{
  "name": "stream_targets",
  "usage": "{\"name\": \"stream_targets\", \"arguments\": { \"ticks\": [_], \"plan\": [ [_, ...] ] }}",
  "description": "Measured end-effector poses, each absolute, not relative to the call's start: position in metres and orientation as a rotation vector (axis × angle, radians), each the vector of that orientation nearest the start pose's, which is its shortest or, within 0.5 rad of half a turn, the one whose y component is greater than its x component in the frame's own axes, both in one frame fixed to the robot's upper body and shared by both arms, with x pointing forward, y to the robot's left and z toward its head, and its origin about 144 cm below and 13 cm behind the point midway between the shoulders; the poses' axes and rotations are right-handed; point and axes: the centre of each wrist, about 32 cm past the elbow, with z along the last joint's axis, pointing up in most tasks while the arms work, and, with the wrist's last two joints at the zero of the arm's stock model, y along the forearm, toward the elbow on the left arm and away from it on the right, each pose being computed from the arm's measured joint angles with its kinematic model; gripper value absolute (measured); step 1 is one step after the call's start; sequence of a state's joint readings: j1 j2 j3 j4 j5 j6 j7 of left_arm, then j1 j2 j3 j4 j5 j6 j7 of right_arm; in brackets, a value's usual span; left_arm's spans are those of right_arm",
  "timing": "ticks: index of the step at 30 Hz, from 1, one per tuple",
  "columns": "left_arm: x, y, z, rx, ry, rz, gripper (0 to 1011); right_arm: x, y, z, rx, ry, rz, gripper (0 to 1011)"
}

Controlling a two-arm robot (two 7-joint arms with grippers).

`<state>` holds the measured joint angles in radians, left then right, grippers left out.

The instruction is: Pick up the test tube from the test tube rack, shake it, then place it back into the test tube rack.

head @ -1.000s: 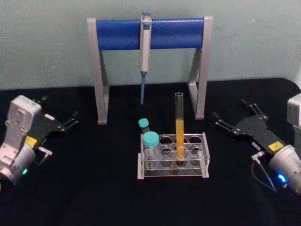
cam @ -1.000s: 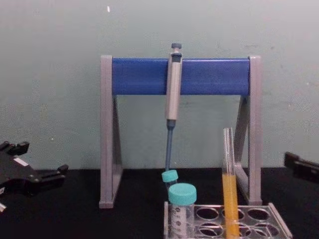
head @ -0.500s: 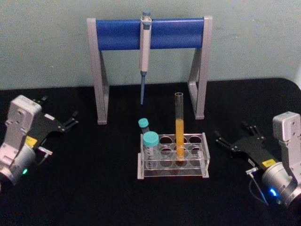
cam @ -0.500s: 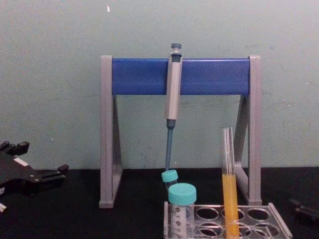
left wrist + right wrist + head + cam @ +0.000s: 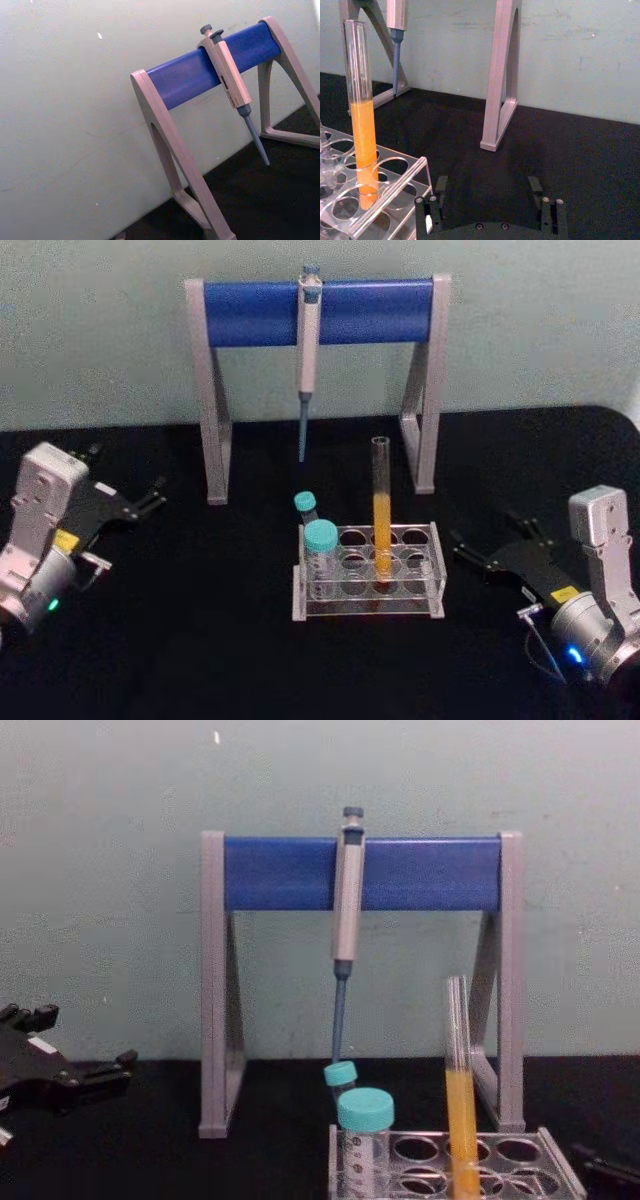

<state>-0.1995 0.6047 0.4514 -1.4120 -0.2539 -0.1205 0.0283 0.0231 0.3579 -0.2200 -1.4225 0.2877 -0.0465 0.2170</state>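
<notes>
The test tube (image 5: pixel 381 510) stood upright in the test tube rack (image 5: pixel 368 571) at the middle of the black bench (image 5: pixel 230 640), beside two teal-capped tubes (image 5: pixel 320 555). The right gripper (image 5: pixel 490 545) sat low just right of the rack, jaws open and empty. The left gripper (image 5: pixel 125 500) rested far left, jaws open.

Right gripper (image 5: pixel 490 192) low over the black worktop (image 5: pixel 570 160), fingers (image 5: pixel 441 185) spread apart — test tube (image 5: pixel 360 110) upright in the test tube rack (image 5: pixel 390 185) just beside, orange liquid in its lower half — grey stand leg (image 5: pixel 501 80) behind
</notes>
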Motion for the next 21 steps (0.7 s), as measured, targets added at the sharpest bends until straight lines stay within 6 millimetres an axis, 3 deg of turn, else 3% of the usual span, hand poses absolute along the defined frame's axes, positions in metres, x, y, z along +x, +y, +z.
{"name": "stream_targets", "arguments": {
  "ticks": [21],
  "plan": [
    [0.4886, 0.3097, 1.1398, 0.304, -0.285, 1.248, 1001, 0.4543, -0.2822, 1.1009, -0.162, 0.057, -1.189, 1000]
  ]
}}
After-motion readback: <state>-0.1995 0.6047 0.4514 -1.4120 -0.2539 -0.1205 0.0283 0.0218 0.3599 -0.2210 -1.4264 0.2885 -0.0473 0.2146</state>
